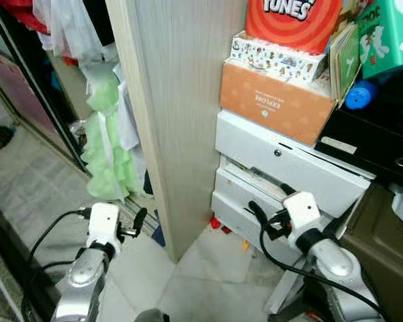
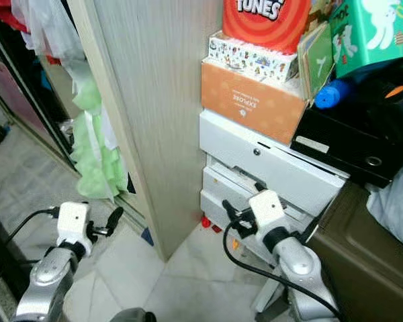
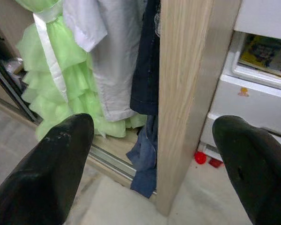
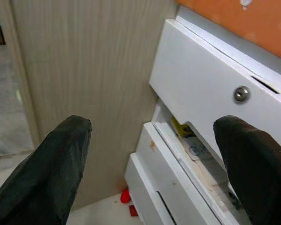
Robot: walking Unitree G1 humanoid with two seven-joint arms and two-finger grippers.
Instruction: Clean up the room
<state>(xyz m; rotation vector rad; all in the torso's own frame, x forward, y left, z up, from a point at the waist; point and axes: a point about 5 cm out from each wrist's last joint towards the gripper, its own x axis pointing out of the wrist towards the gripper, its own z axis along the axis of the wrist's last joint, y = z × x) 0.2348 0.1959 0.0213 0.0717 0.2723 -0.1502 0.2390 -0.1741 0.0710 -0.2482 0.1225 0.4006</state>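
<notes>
Beside the tall wooden panel, a white drawer cabinet is standing, and its middle drawer is sitting a little open with papers showing in the gap. The right gripper is hovering just in front of this drawer, fingers spread wide and holding nothing. The right wrist view is showing the round lock on the top drawer. An orange box is lying on the cabinet top. The left gripper is pointing at the panel's lower edge, also wide open and empty. Its wrist view is showing a green ruffled dress, a white garment and dark jeans hanging behind the panel. Small red pieces are lying on the floor at the cabinet's foot.
</notes>
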